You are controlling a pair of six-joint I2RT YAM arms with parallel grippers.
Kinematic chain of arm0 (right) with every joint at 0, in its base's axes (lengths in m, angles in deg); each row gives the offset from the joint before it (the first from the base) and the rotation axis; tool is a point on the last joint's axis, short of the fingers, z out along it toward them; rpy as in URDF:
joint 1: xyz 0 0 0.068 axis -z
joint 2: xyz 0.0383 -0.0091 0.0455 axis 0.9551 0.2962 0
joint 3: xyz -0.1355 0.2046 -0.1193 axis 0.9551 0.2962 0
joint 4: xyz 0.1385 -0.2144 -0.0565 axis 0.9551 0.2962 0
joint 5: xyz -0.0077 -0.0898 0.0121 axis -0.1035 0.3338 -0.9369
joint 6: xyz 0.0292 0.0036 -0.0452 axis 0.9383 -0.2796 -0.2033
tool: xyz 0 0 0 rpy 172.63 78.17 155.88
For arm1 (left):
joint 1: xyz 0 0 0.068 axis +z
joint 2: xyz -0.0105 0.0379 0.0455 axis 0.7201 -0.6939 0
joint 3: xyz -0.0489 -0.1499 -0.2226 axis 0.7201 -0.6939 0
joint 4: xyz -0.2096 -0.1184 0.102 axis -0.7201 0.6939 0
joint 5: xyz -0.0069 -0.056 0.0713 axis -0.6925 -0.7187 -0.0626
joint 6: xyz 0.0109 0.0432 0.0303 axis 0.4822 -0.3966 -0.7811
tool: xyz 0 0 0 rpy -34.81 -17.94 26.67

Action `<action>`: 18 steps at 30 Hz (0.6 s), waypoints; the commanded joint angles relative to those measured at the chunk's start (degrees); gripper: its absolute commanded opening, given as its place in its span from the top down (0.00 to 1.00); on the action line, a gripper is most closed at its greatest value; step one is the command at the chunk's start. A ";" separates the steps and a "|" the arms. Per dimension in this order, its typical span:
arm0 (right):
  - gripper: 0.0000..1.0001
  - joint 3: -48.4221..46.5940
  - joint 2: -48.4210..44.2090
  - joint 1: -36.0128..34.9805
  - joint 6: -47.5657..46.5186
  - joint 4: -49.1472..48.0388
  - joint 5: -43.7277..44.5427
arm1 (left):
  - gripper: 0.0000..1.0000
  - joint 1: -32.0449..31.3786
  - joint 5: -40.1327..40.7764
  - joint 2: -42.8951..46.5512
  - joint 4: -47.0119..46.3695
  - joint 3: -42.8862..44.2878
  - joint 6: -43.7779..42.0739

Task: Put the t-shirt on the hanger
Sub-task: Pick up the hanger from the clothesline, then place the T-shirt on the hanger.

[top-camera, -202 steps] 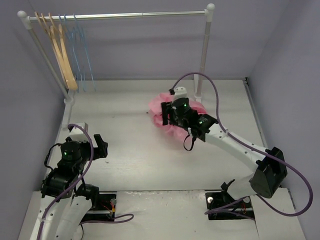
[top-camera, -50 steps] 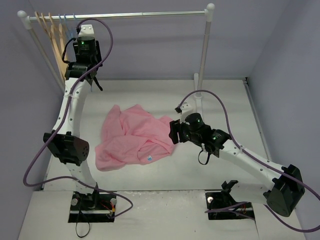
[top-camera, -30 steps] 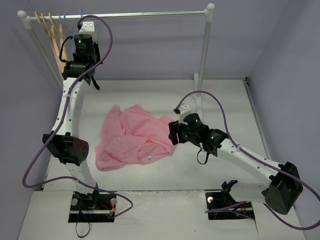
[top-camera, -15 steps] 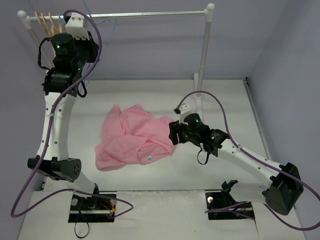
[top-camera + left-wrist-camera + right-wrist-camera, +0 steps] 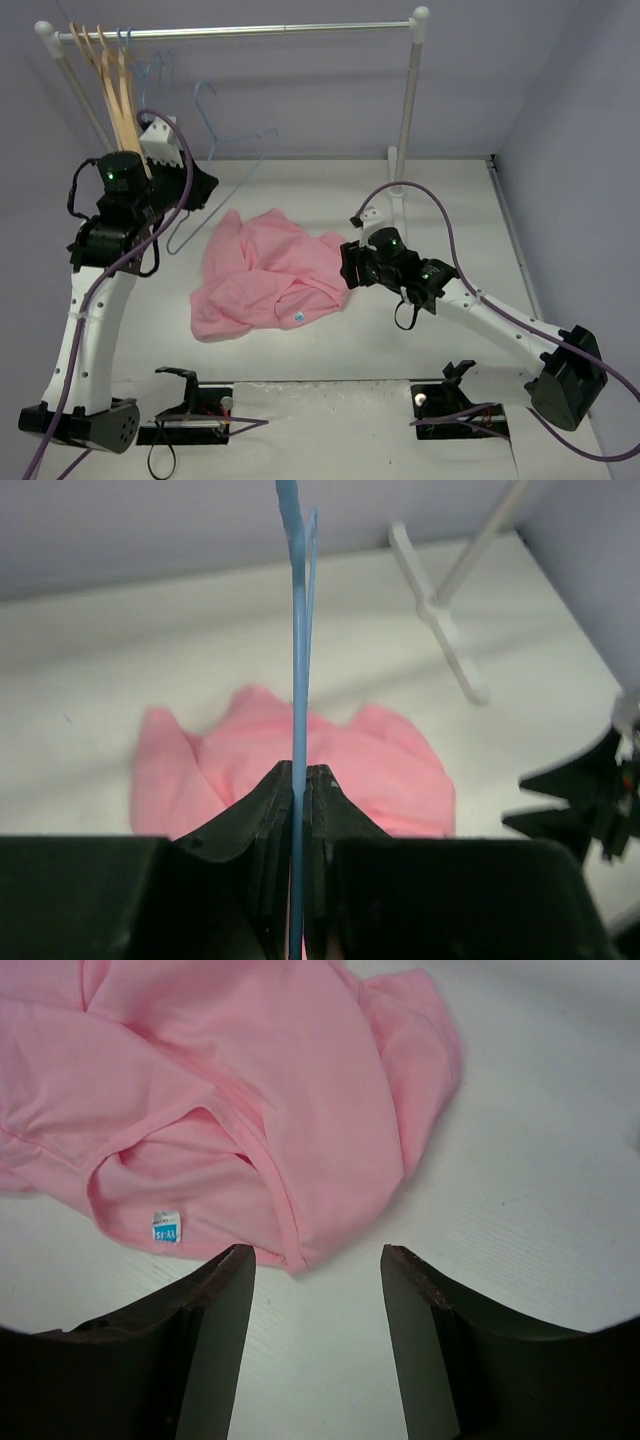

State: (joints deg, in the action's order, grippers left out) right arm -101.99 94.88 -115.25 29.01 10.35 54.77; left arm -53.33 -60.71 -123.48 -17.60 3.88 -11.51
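Far to the left of the t-shirt (image 5: 270,275) and beyond it, tan wooden hangers (image 5: 118,110) are seen on the rail (image 5: 260,31), with a few thin blue ones (image 5: 150,70) partly hidden behind them. Above the t-shirt's upper left corner, the left gripper (image 5: 297,775) is closed tight on the hanger (image 5: 296,660). In the left wrist view the hanger is seen edge-on as a single blue line, so its shape cannot be read there, and its upper end is cut off by the frame. In the top view its fingers stick out to the right of the wrist.

The t-shirt is spread crumpled on the tabletop (image 5: 300,190). Its sleeves are hard to tell apart among the folds. Its white-and-blue label (image 5: 166,1228) is turned up near the near edge. In the right wrist view the t-shirt is cut off at the top and left.

At the t-shirt's right edge the right gripper (image 5: 315,1252) is held low with its jaws apart, a corner of the hem lying below and ahead of them. The cloth is not touched.
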 commanded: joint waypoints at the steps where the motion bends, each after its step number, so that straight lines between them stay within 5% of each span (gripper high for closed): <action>1: 0.46 0.61 2.62 -0.32 2.32 -2.25 2.12 | 1.00 -1.25 -5.73 6.99 0.00 -7.20 2.64; 12: 0.52 2.72 11.32 -3.48 5.40 -6.21 2.38 | 1.00 -10.83 -4.24 20.11 6.33 -30.93 5.01; 18: 0.53 1.40 16.08 -8.67 6.63 -6.12 8.18 | 1.00 -14.97 1.47 21.61 6.07 -36.49 6.95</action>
State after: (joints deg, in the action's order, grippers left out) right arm -98.71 109.62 -122.14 34.15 6.94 58.09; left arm -67.43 -62.33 -102.39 -8.31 -33.17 -6.50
